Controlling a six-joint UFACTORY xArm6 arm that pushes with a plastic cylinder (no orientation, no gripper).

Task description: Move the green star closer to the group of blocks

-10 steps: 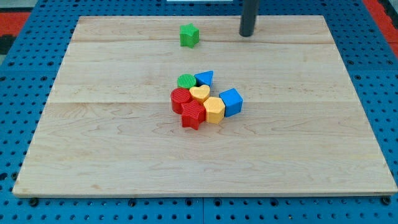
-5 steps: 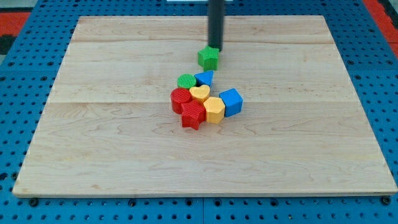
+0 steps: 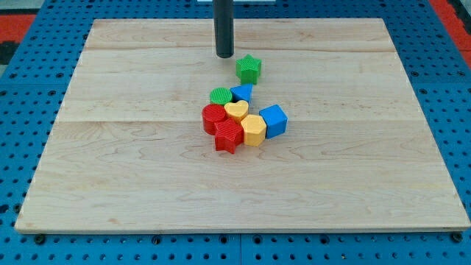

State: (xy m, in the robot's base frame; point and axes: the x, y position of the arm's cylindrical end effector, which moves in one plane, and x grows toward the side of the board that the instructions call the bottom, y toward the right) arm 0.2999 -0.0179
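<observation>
The green star lies on the wooden board, just above the group of blocks and a small gap from it. The group holds a green round block, a blue triangle, a red round block, a yellow heart, a red star-like block, a yellow hexagon and a blue cube. My tip stands to the upper left of the green star, apart from it.
The board lies on a blue pegboard that shows on all sides. A red area shows at the view's top left corner.
The green star went from the upper left of the group down and right to just above it. My tip came in from the right behind the star, then moved off left.
</observation>
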